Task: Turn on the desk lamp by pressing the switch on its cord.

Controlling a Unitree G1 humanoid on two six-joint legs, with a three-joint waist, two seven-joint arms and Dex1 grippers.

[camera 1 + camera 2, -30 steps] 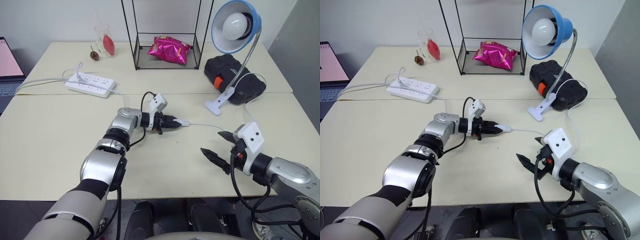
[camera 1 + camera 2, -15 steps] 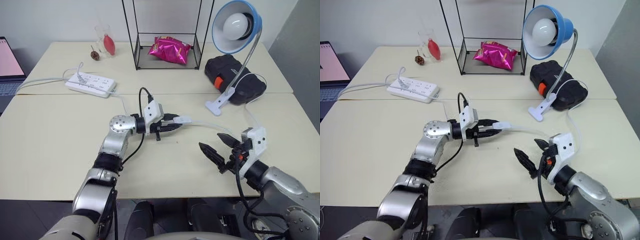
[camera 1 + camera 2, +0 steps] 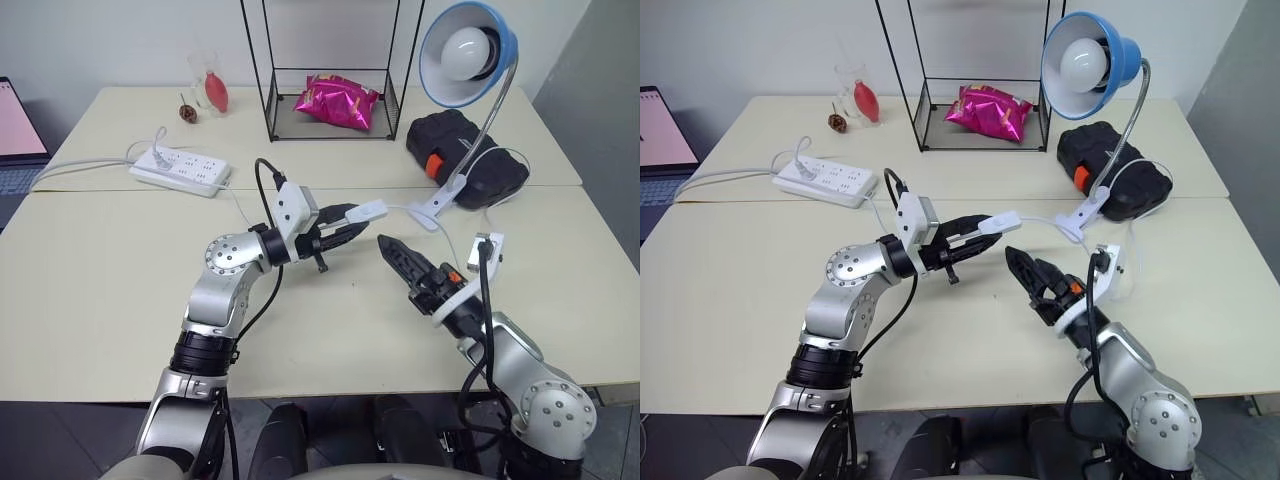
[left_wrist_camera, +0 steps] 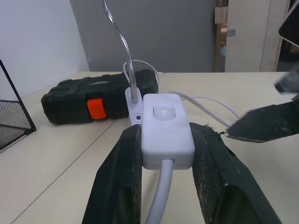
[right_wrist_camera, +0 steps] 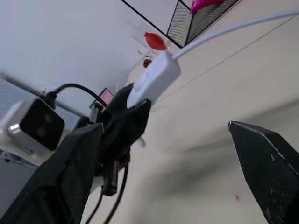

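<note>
The desk lamp [image 3: 470, 50], with a blue shade and an unlit white bulb, stands at the back right on its white clip base [image 3: 430, 212]. My left gripper [image 3: 345, 215] is shut on the small white switch [image 3: 368, 211] and holds it level above the table. In the left wrist view the switch [image 4: 166, 128] sits between both fingers, rocker facing up. The thin white cord [image 3: 405, 211] runs from the switch toward the clip base. My right gripper [image 3: 395, 255] is open, just right of and slightly below the switch, its fingertips apart from it.
A white power strip [image 3: 180, 168] lies at the back left. A black wire rack [image 3: 270, 90] holds a pink bag [image 3: 337, 100]. A black case [image 3: 465, 155] sits behind the lamp's base. A glass [image 3: 205, 80] stands at the back; a laptop [image 3: 15, 130] shows at the left edge.
My left gripper has raised the switch off the table and drawn it back. My right gripper has rolled and swung left, close to the switch.
</note>
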